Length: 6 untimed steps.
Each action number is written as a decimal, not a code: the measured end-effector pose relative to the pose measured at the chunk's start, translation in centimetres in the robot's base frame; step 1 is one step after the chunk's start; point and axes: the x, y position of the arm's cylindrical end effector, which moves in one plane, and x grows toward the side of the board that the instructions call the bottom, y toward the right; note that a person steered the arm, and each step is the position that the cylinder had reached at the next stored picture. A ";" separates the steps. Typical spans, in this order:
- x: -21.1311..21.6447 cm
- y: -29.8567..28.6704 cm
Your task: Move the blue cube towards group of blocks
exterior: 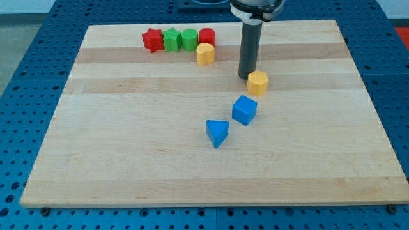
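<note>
Camera view: blue cube (244,110) sits near the middle of the desk (128,160), slightly to the view's right; looks like a small rigid plastic block, so my read is light, stiff, low friction on the wood; nothing to grasp with, the end effector is a bare rod, holds nothing; push contact only. Best contact is probably the cube's lower-right face, centred, or it may spin off line. My tip (246,77) is above the cube in the view, apart from it, just beside the yellow hexagonal block (257,83) on its left. Group sits at the view's top left: red star (152,39), green blocks (179,39), red cylinder (206,36), yellow block (205,53). Blue triangular block (217,133) lies lower left of the cube, close.
</note>
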 end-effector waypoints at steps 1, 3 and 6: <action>0.9 0.3; 1.3 1.1; 1.6 1.9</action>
